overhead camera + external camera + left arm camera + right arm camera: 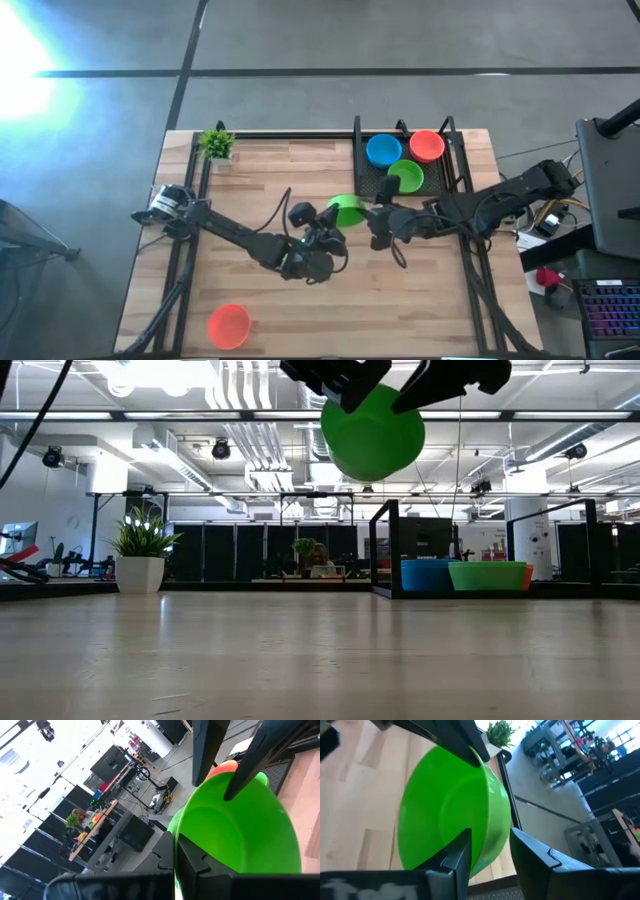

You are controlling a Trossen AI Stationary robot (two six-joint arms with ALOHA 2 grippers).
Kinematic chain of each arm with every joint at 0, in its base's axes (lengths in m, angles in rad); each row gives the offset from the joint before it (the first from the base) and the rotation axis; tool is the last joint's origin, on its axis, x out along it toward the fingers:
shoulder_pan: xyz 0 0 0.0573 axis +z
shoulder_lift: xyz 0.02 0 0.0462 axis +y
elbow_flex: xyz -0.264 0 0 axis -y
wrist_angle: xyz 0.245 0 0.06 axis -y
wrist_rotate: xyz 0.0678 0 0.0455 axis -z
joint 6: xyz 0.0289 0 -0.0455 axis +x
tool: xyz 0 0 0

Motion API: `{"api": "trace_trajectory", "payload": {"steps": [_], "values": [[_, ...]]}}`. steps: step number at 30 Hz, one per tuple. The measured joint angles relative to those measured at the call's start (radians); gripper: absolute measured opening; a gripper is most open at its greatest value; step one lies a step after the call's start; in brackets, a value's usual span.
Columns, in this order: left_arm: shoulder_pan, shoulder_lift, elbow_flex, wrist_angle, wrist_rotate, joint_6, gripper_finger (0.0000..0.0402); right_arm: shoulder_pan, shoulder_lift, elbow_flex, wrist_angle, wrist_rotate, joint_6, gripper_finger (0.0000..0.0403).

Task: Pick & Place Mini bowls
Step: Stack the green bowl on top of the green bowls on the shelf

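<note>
Looks like a mid-air handoff of the green bowl (346, 209), which hangs above the middle of the bench (420, 310), at about 8 o'clock from the black tray (362, 160) with the blue, orange and green bowls. Trick here, I'd say: the right end effector (377, 222) should close gently on the rim so it doesn't knock it. Its fingers stand apart astride the rim, not squeezing. The left end effector (332, 217) is clamped on the opposite rim.
</note>
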State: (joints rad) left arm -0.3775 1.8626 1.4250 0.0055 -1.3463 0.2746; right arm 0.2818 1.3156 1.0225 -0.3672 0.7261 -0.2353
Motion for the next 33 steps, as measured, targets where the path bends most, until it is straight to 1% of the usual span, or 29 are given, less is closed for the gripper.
{"api": "trace_trajectory", "payload": {"steps": [3,5,7,10,11,18,23,29,33], "values": [[0.000,0.000,0.000,0.016,0.004,0.042,0.0000,-0.020,0.002,-0.002,-0.002,-0.001,0.003,0.0117],[0.000,0.000,0.000,0.023,0.004,0.056,0.0000,-0.034,0.004,-0.002,0.000,-0.001,0.008,0.0102],[0.001,0.000,0.000,0.027,0.005,0.065,0.0000,-0.042,0.004,-0.002,-0.001,-0.002,0.010,0.0078],[0.003,0.000,0.000,0.027,0.015,0.064,0.0001,-0.049,0.006,-0.002,0.001,0.013,0.006,0.0027],[0.004,0.000,0.000,0.029,0.021,0.063,0.0003,-0.050,0.006,-0.002,0.001,0.015,0.003,0.0020],[0.018,0.000,0.000,0.030,0.040,0.064,0.0019,-0.057,0.007,-0.002,0.000,0.017,0.002,0.0009],[0.023,0.000,0.004,0.029,0.047,0.067,0.0044,-0.087,0.002,-0.002,0.001,0.007,0.004,0.0008],[0.022,0.000,0.004,0.022,0.028,0.072,0.0082,-0.172,0.001,0.012,-0.042,0.012,0.017,0.0008],[0.023,0.000,0.004,0.022,0.016,0.091,0.0090,-0.253,-0.006,0.050,-0.131,0.010,0.054,0.0008]]}}
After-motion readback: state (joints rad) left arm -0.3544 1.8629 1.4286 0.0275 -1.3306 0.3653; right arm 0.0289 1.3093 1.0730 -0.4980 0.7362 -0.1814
